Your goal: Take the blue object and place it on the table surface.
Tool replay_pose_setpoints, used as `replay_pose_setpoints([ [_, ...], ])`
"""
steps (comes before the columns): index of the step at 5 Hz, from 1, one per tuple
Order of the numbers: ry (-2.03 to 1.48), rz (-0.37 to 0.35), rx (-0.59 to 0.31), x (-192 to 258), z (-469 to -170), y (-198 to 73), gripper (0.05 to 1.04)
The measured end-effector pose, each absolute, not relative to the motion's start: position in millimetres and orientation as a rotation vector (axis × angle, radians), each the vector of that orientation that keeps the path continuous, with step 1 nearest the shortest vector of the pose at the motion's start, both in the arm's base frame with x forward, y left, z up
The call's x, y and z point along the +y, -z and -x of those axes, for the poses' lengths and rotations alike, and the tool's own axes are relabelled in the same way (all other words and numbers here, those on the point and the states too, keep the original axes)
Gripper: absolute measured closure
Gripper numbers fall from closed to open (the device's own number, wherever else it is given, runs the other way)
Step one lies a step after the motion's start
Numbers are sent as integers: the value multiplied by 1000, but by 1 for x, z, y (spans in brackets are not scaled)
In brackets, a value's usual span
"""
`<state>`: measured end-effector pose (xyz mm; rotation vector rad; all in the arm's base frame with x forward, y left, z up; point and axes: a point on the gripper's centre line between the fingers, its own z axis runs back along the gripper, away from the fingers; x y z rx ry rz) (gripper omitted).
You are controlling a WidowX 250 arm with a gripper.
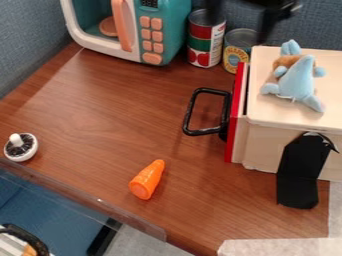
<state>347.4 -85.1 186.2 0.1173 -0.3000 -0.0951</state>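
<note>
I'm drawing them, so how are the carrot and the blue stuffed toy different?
The carrot is orange; the stuffed toy is mostly light blue. The carrot is one tapering shape, while the stuffed toy has bits sticking out. The carrot lies on the brown table; the stuffed toy is on the cream box.

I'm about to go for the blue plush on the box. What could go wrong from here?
The blue plush toy looks soft and irregular, so a grasp on one limb might slip. The black handle juts over the table beside the box; a toy lowered too close could snag on it. Approaching low might also knock the pineapple can by the box's back corner.
</note>
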Motion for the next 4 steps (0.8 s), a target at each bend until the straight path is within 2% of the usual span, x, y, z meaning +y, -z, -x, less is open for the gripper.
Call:
replay_pose_setpoints([
  [1,192,-89,-300,-127,-357,-191,83],
  [2,227,-93,-266,-148,-360,-180,83],
  [4,194,-159,-173,-149,-360,-132,83],
])
